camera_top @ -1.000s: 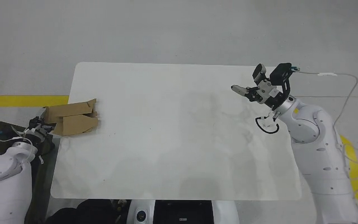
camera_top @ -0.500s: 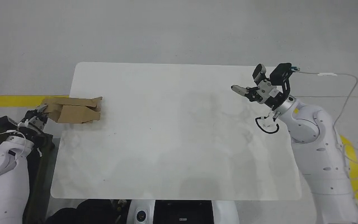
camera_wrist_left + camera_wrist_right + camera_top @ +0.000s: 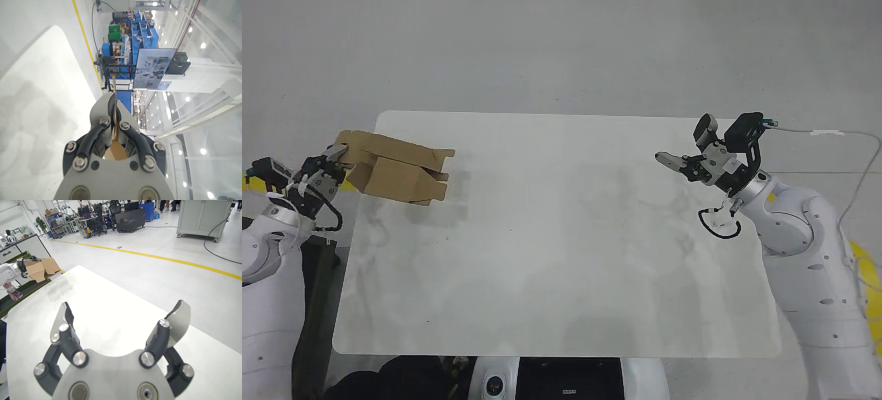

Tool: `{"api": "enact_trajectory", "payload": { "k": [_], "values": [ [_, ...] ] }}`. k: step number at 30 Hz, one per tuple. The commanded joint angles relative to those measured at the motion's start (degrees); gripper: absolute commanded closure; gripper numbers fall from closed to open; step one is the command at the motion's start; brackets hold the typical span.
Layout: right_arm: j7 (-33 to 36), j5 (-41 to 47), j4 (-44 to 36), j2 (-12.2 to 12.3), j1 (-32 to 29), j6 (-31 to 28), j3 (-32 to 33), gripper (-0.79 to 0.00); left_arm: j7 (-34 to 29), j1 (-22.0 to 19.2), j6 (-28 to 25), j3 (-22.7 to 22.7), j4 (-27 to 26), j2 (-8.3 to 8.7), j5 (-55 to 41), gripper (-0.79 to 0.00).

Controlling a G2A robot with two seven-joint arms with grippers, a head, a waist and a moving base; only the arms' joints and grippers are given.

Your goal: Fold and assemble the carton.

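Note:
A flattened brown carton [image 3: 397, 167] hangs over the table's far left corner, its flaps loose. My left gripper [image 3: 330, 160] is shut on the carton's left edge; in the left wrist view the cardboard edge [image 3: 114, 106] sits pinched between the two fingers. From the right wrist view the carton [image 3: 42, 269] shows far off beyond the table corner. My right gripper [image 3: 682, 150] stands open above the table's far right part, with nothing between its fingers [image 3: 66, 313].
The white table [image 3: 562, 260] has rounded corners and bare floor beyond its far edge. A black cable loop [image 3: 720, 222] hangs by the right arm. A yellow floor line [image 3: 292, 180] runs off to the left.
My left gripper has lifted the carton from beside the table's left edge and carried it up and rightward over the far left corner. The right arm has stayed still.

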Motion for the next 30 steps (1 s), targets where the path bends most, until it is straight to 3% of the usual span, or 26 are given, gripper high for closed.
{"api": "enact_trajectory", "payload": {
  "k": [1,15,28,30],
  "values": [
    [0.0,0.0,0.0,0.0,0.0,0.0,0.0,-0.785,-1.0,-1.3,-0.3,1.6,-0.4,-0.07,1.0,0.000],
    [0.0,0.0,0.0,0.0,0.0,0.0,0.0,-0.785,-9.2,-11.3,-4.8,15.4,-2.6,-1.59,3.5,0.000],
    [0.0,0.0,0.0,0.0,0.0,0.0,0.0,-0.785,-15.1,-19.2,-7.6,31.5,-3.7,-4.34,7.2,0.000],
    [0.0,0.0,0.0,0.0,0.0,0.0,0.0,-0.785,-17.2,-21.1,-6.2,33.9,-2.6,-4.78,7.4,0.000]
  ]
}}
